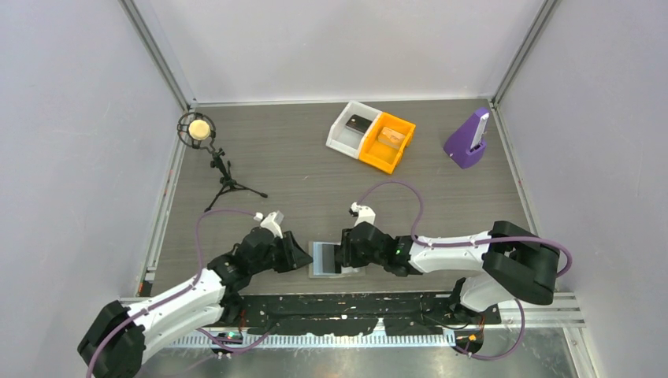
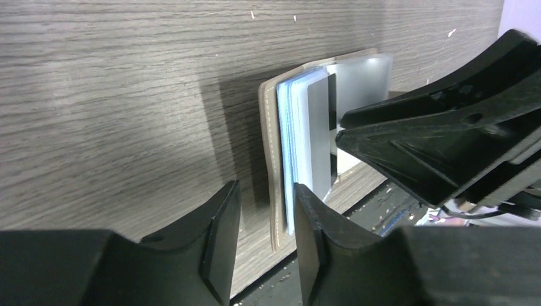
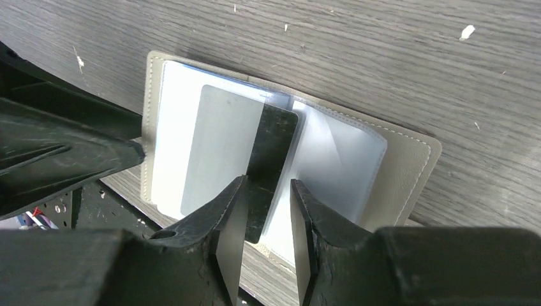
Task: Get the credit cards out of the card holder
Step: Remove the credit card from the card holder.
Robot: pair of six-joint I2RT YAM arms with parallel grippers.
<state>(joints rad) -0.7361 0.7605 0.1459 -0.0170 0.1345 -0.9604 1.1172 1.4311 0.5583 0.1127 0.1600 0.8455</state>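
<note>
A small flat bifold card holder (image 1: 323, 260), grey-brown outside with stitched edges, is laid open on the dark grey wood-grain worktop (image 1: 315, 165). It is placed close to the worktop's near edge, between the two arms. Its pale blue inner panels and clear plastic sleeves (image 3: 338, 153) are turned up. A light grey plastic card (image 3: 217, 146) with a black band along one side is seen lying across the middle of the open holder.

The left pincer (image 2: 266, 185) is held spread at the holder's left edge, with the cover's edge and the pale blue leaves caught between its fingers. One finger is set close against the leaves, while the other is kept apart from the cover.

The right pincer (image 3: 268, 180) is brought in from the opposite side. Its fingers are set partly apart on either side of the card's black band. The card is not yet pinched.

Well apart, towards the far side of the worktop, a white plastic bin (image 1: 339, 140) and an orange plastic bin (image 1: 398, 120) are set touching each other. A purple stand (image 1: 465, 146) is placed to their right. A round microphone on a small black tripod (image 1: 197, 128) is placed at the far left.
</note>
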